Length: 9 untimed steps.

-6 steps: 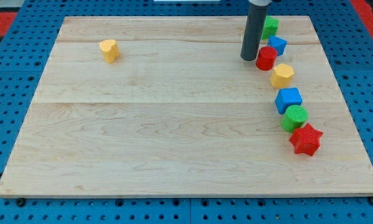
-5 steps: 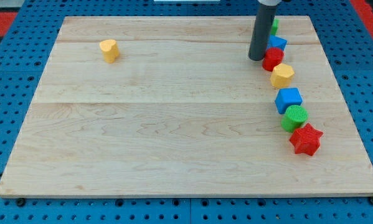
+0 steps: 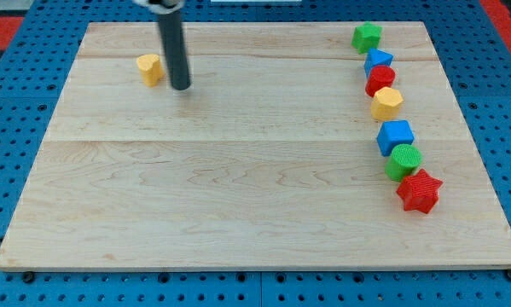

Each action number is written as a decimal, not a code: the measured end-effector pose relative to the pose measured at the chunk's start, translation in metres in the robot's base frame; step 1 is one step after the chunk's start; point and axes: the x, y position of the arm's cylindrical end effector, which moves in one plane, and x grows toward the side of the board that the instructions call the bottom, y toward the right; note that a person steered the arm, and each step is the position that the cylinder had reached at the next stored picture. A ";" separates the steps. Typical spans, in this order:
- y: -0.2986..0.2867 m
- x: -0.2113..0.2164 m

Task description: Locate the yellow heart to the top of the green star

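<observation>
A small yellow block point(image 3: 150, 68), which looks heart-shaped, lies near the board's top left. The green star point(image 3: 367, 37) sits at the top right, at the head of a column of blocks. My tip point(image 3: 181, 87) rests on the board just right of and slightly below that yellow block, with a small gap between them. A second yellow block point(image 3: 387, 102), rounder in outline, lies in the right column below the green star.
Down the right column below the green star are a blue block point(image 3: 378, 60), a red cylinder point(image 3: 380, 81), the second yellow block, a blue cube point(image 3: 395, 136), a green cylinder point(image 3: 403, 160) and a red star point(image 3: 419, 191). The wooden board point(image 3: 238, 196) lies on a blue pegboard.
My tip has moved from beside the red cylinder at the right far across to the left, next to the left yellow block. The red cylinder was nudged slightly right. The green star is now unhidden.
</observation>
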 end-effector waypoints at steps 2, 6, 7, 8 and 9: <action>-0.077 -0.033; 0.016 -0.022; 0.058 -0.048; 0.071 -0.073; 0.077 -0.109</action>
